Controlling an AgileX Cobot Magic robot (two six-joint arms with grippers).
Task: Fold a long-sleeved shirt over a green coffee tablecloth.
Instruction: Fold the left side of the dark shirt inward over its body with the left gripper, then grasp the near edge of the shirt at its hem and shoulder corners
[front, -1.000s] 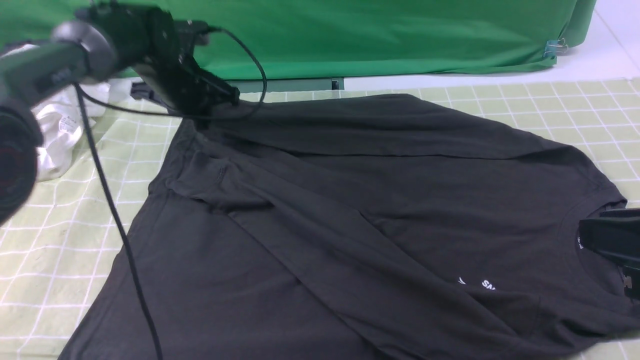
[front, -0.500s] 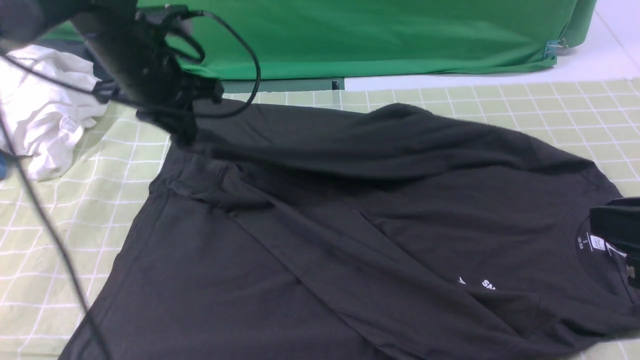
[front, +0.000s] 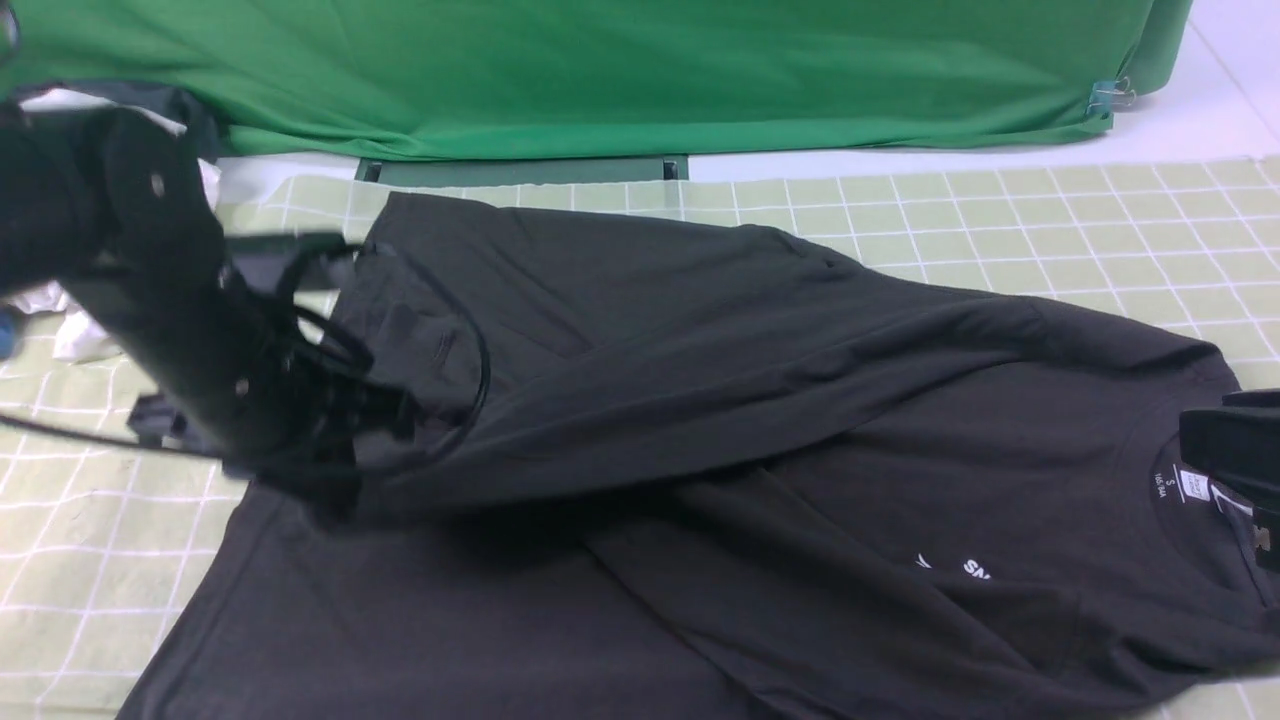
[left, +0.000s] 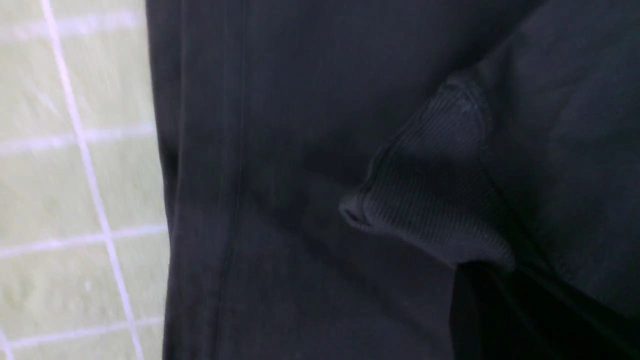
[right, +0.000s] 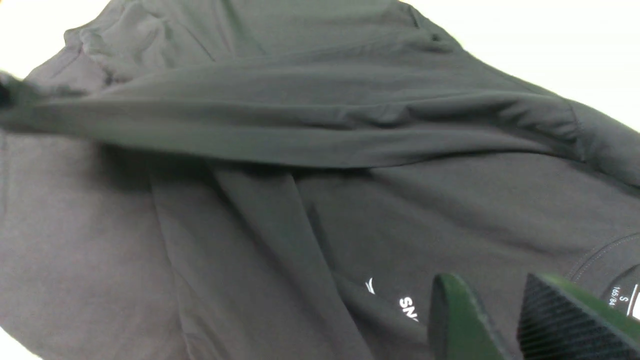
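Note:
The long-sleeved shirt, black with a white chest logo and neck label, lies spread on the green coffee tablecloth. My left gripper is shut on the end of one sleeve. That sleeve runs taut from the right shoulder across the shirt's body. In the left wrist view the ribbed cuff sticks out of the dark jaws. My right gripper hovers open over the chest beside the collar, with nothing between its fingers. In the front view it shows at the right edge.
A plain deep-green fabric sheet hangs along the back, held by a blue clip. A white garment lies at the far left, mostly behind my left arm. Black cables loop round the left wrist.
My left arm has come from the far back corner toward the near side, dragging the sleeve over the shirt's body. The right gripper shifted slightly, uncovering the neck label.

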